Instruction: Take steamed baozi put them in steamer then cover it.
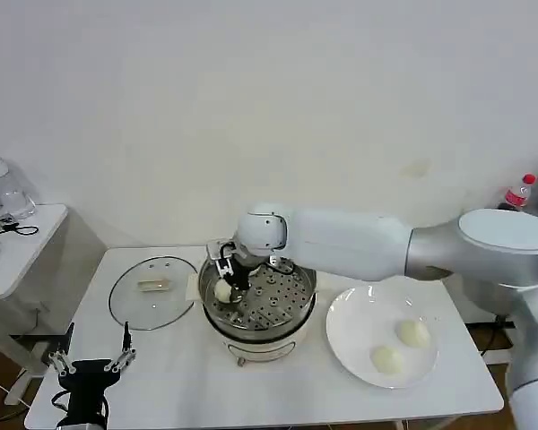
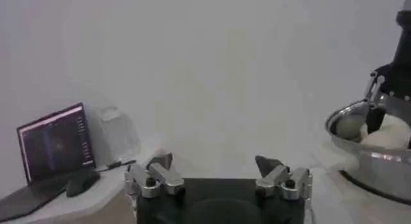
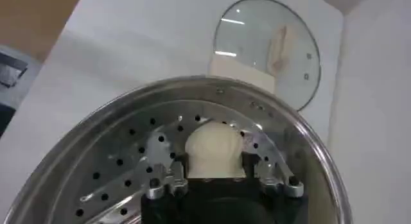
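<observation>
My right gripper reaches into the steamer, a shiny steel pot on a white base, and is shut on a cream-white baozi. In the right wrist view the baozi sits between the fingers of the right gripper, low over the perforated tray near the steamer's left wall. Two more baozi lie on the white plate. The glass cover lies flat on the table left of the steamer. My left gripper is parked open at the table's front left.
A side table with a clear jug stands at the far left. In the left wrist view a laptop sits on it. A bottle stands at the back right. Free table surface lies in front of the steamer.
</observation>
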Robot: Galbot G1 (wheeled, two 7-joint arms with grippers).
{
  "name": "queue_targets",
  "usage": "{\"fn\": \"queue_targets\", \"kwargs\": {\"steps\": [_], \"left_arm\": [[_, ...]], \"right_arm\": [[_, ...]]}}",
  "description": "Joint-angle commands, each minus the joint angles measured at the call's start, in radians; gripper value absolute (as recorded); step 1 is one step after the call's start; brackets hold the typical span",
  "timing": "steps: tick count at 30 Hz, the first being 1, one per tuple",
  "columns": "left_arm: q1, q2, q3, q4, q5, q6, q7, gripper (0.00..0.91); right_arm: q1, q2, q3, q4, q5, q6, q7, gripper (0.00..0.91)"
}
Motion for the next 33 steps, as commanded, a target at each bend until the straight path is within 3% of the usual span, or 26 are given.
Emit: {"fn": "queue_targets", "kwargs": {"steps": [1,7,10,14,17,18,20,24,33], "left_arm": [[0.002,-0.002,0.001,-0.004,0.001,0.0,0.0,0.907],[0.003,-0.001,0.002,-0.006,0.0,0.0,0.001,0.907],[0.0,0.0,0.005,-0.003,-0.001,0.0,0.001,0.907],[-0.007,0.01,0.007,-0.005,-0.014,0.006,0.002,0.907],[-0.014,0.021,0.004,-0.003,-0.022,0.011,0.005,0.907],[-0.016,0.025,0.003,-0.002,-0.024,0.012,0.006,0.907],[-0.017,0.03,0.004,-0.001,-0.027,0.013,0.007,0.907],[-0.018,0.036,0.018,0.007,-0.026,0.013,0.009,0.907],[-0.044,0.041,0.044,0.039,-0.024,0.013,0.013,0.907]], "right_arm": [[-0.009,0.008,0.003,-0.019,-0.017,0.003,0.004,0.907],[0.044,-0.06,0.032,0.049,-0.006,0.01,0.002,0.907],[0.116,-0.142,0.058,0.129,0.032,0.017,-0.003,0.907],[0.194,-0.321,0.056,0.225,0.03,0.049,-0.041,0.907],[0.217,-0.463,0.036,0.265,-0.045,0.126,-0.083,0.907],[0.217,-0.472,0.035,0.267,-0.051,0.148,-0.09,0.907],[0.206,-0.591,0.046,0.293,-0.148,0.244,-0.118,0.907],[0.172,-0.787,0.095,0.358,-0.239,0.306,-0.164,0.907],[0.097,-1.003,0.053,0.443,-0.359,0.39,-0.232,0.907]]}}
